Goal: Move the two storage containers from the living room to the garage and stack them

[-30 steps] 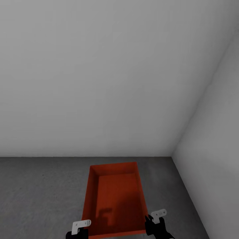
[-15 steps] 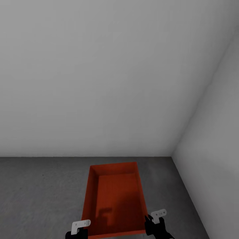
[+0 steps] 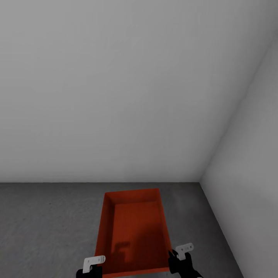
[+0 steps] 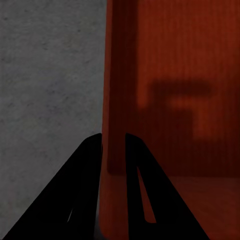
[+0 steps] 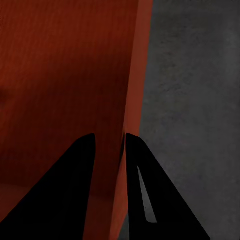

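Observation:
One orange-red storage container (image 3: 133, 227) lies lengthwise in front of me over the dark grey concrete floor (image 3: 46, 224) of the garage corner. My left gripper (image 3: 90, 270) is shut on its left wall near the close end. In the left wrist view the dark fingers (image 4: 85, 200) straddle that thin wall of the container (image 4: 175, 75). On the opposite side, my right gripper (image 3: 180, 261) is shut on the right wall, and the right wrist view shows its fingers (image 5: 150, 200) pinching the container (image 5: 65, 75) there. I cannot tell whether the bin rests on the floor. The second container is out of view.
A plain pale grey wall (image 3: 116, 96) rises just beyond the container's far end. A second grey wall (image 3: 247, 173) closes the corner on the right. Rough concrete (image 4: 50, 75) stretches away to the left of the bin, and a narrower strip (image 5: 195, 100) runs along its right side.

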{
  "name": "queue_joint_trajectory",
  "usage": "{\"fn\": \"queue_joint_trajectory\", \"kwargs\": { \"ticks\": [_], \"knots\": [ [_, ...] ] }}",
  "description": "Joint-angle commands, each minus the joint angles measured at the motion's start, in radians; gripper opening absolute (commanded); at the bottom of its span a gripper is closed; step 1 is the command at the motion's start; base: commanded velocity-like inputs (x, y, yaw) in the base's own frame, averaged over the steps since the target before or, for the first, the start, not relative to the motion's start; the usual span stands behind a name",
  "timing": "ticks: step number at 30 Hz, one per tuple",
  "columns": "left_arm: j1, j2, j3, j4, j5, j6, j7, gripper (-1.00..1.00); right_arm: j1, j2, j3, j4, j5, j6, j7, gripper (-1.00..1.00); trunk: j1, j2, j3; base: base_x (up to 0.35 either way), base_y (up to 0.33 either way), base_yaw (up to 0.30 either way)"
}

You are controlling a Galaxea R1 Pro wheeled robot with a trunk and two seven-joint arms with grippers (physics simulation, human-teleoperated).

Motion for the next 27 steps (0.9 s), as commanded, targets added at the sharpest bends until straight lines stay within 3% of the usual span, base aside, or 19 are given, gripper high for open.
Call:
{"fn": "queue_joint_trajectory", "kwargs": {
  "ticks": [1,27],
  "knots": [
    [0.000,-0.012,0.006,0.003,0.010,-0.003,-0.009,-1.00,-0.001,0.062,-0.011,-0.002,-0.008,-0.063,0.013,-1.00,0.000,-0.001,-0.001,0.000,0.000,0.000],
    [0.000,-0.012,0.006,0.004,0.009,-0.004,-0.006,-1.00,-0.001,0.062,-0.011,-0.002,-0.006,-0.065,0.012,-1.00,0.000,-0.001,-0.005,0.000,0.000,-0.009]
  ]
}}
